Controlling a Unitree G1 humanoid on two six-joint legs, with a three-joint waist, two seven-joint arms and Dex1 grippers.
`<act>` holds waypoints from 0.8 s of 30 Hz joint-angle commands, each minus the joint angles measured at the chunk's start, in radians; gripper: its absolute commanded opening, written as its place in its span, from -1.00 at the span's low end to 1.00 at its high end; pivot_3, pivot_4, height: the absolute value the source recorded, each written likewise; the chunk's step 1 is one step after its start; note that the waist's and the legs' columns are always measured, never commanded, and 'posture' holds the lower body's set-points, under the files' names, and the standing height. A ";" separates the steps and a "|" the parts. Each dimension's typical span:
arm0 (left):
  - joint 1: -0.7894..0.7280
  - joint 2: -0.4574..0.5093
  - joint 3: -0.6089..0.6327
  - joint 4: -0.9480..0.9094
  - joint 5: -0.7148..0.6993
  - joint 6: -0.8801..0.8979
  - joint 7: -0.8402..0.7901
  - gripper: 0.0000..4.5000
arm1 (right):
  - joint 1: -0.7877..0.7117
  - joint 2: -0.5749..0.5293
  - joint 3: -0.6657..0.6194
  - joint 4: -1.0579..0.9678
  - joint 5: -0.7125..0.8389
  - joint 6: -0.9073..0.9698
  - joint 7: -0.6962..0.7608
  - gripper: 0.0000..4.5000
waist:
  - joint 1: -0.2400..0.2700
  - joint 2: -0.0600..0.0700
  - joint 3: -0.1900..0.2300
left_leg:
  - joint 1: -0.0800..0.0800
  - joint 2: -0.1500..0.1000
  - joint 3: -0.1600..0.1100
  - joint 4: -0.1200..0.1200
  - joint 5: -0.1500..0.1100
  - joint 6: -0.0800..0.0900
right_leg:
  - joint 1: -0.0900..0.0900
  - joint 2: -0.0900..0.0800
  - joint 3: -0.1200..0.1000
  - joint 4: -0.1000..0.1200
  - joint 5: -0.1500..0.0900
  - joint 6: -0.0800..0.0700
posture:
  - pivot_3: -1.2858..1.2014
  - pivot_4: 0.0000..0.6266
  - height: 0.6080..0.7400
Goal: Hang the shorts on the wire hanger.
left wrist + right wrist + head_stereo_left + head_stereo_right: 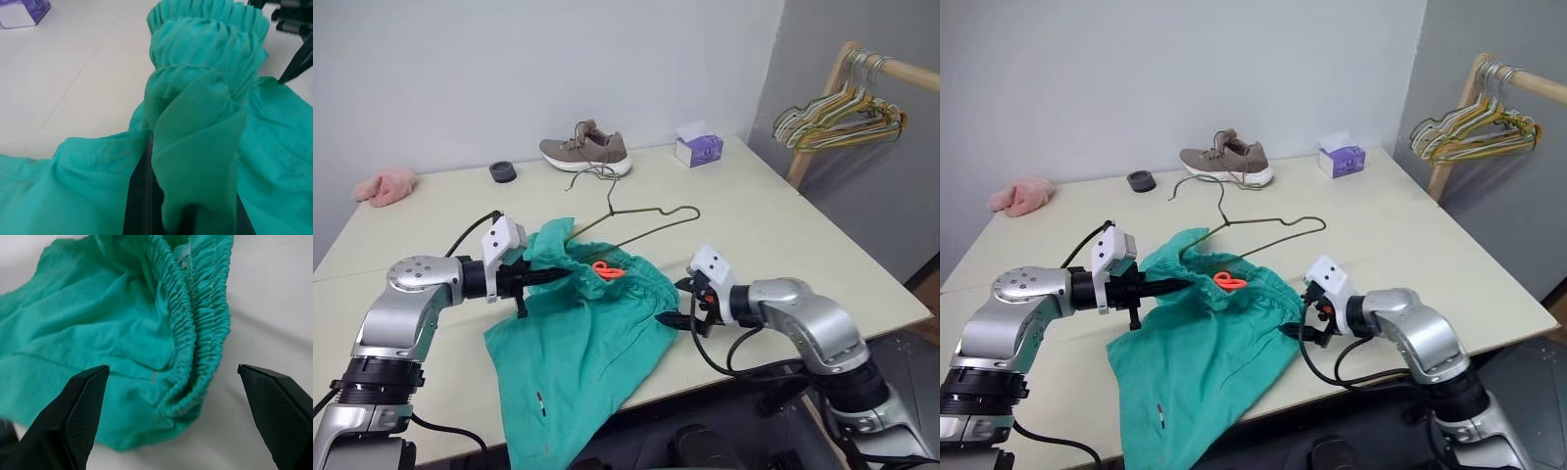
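Your left gripper (546, 276) is clamped on a bunched fold of the shorts (582, 343) at the waistband's left end; in the left wrist view the teal fabric wraps over the black fingers (142, 196). Your right gripper (171, 396) stands with its fingers spread wide. In the right wrist view the two tips flank the right end of the gathered waistband without touching it.

The shorts lie on the table (773, 225) between your two grippers, waistband away from you and legs running toward the near edge, where the fabric hangs over. The orange-red drawstring (608, 270) shows at the middle of the waistband.

The wire hanger (646, 217) is tilted up at the waist of the shorts, its hook raised off the table. One lower corner is tucked under the raised waistband; its hook points toward the shoe (586, 150) at the far edge.

Also on the table are a tissue box (698, 149), a small dark round object (503, 172) and a pink fluffy cloth (385, 186). A bunch of pastel hangers (837, 117) hangs from a wooden rail at your right.
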 commanded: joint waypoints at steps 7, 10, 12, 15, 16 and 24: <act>0.010 0.014 0.075 -0.092 -0.079 0.066 0.014 -1.00 | 0.001 0.038 0.000 0.104 -0.038 -0.086 -0.121 -0.25 | 0.000 0.000 0.000 | 0.000 0.000 0.000 0.000 0.000 0.000 | 0.000 0.000 0.000 0.000 0.000 0.000 | -0.17 -1.00 1.00; 0.033 0.024 0.106 -0.125 -0.125 0.123 0.012 -1.00 | 0.005 0.005 -0.023 0.122 -0.041 -0.122 -0.113 -0.71 | 0.000 0.000 0.000 | 0.000 0.000 0.000 0.000 0.000 0.000 | 0.000 0.000 0.000 0.000 0.000 0.000 | -0.17 -1.00 1.00; 0.046 0.033 0.131 -0.143 -0.158 0.166 0.012 -1.00 | 0.009 -0.028 -0.040 0.128 -0.036 -0.145 -0.096 -0.99 | 0.000 0.000 0.000 | 0.000 0.000 0.000 0.000 0.000 0.000 | 0.000 0.000 0.000 0.000 0.000 0.000 | -0.17 -1.00 1.00; 0.079 0.073 0.196 -0.160 -0.247 0.273 -0.013 -1.00 | -0.003 -0.100 -0.114 0.144 0.009 -0.147 -0.035 -0.99 | 0.001 0.000 0.000 | 0.000 0.000 0.000 0.000 0.000 0.000 | 0.001 0.000 0.000 0.000 0.000 0.000 | -0.17 -1.00 1.00; 0.092 0.089 0.218 -0.167 -0.277 0.308 -0.025 -1.00 | -0.010 -0.124 -0.135 0.151 0.023 -0.145 -0.013 -0.99 | 0.000 0.000 0.000 | 0.001 0.000 0.000 0.000 0.000 0.000 | 0.001 0.000 0.000 0.000 0.000 0.000 | -0.17 -1.00 1.00; 0.190 0.198 0.303 -0.206 -0.389 0.424 -0.101 -1.00 | -0.071 -0.211 -0.197 0.240 0.087 -0.103 0.019 -0.99 | 0.003 0.002 0.001 | 0.002 0.000 0.001 -0.001 0.000 0.000 | 0.002 0.001 0.000 0.000 0.000 0.000 | -0.16 -1.00 1.00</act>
